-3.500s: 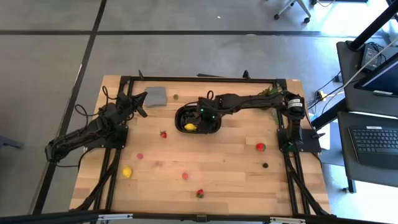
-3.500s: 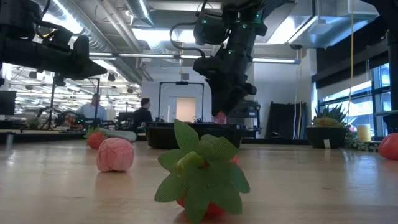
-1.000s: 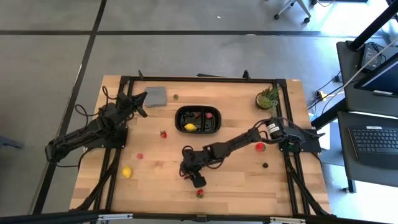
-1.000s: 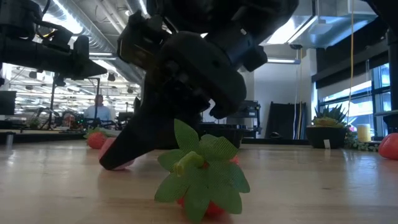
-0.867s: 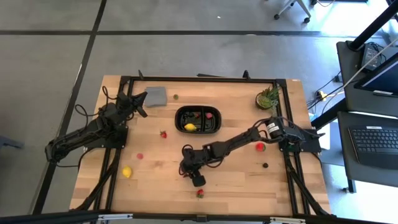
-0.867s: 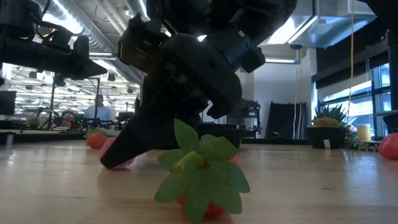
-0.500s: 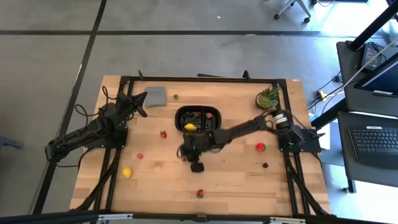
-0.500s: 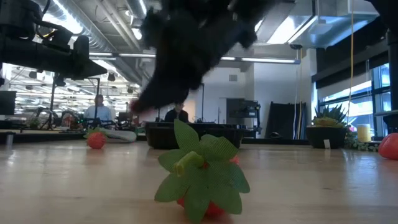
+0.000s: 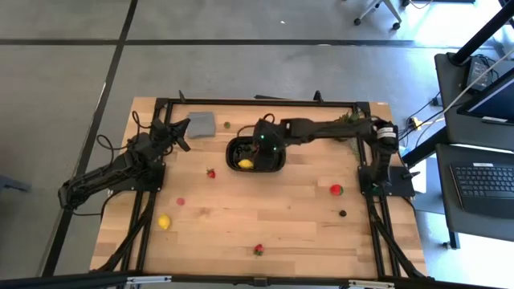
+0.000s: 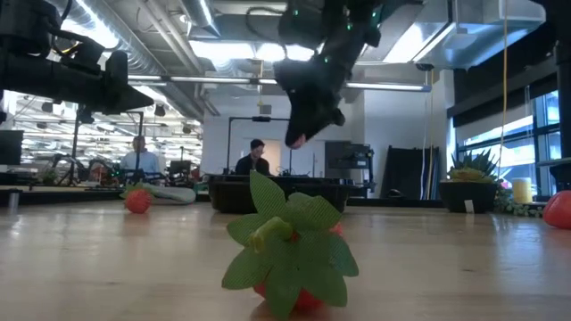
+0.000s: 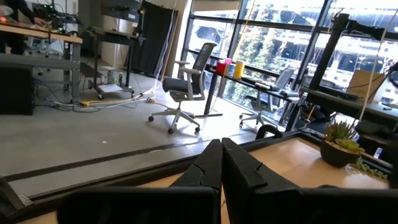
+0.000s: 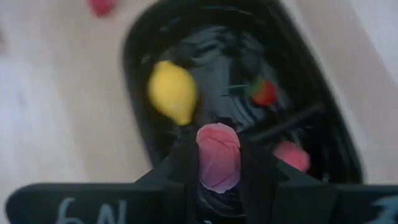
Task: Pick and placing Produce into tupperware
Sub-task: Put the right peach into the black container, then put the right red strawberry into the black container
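The right gripper [image 12: 217,163] is pinching a pink fruit [image 12: 217,157] between its two dark fingers [image 12: 180,163], hanging over the black tray [image 12: 140,68]. Only the right wrist view is showing this grip plainly: the piece is rounded, matte and slightly bumpy, held directly above the tray's glossy interior. That view is also showing what is lying inside the tray, a smooth yellow lemon [image 12: 171,93], a small red strawberry with green leaves [image 12: 263,92] and another pink piece [image 12: 291,155] beside a raised divider.

The high view is giving the layout instead: the tray [image 9: 234,149], a rounded oval, is sitting near the far middle of the wooden table [image 9: 305,217], with the right arm stretching across to it. Loose fruits are scattered about, a strawberry [image 9: 210,172] near the tray, another lemon [image 9: 164,221], a red piece [image 9: 336,190] and a leafy strawberry [image 9: 258,250] at the near edge.

The low view is showing that leafy strawberry [image 10: 287,245] large and close, its cloth-like green leaves spread out, and the gripper raised clear of the table.

The left gripper [image 11: 221,163] is waiting at the far left, fingers pressed together.
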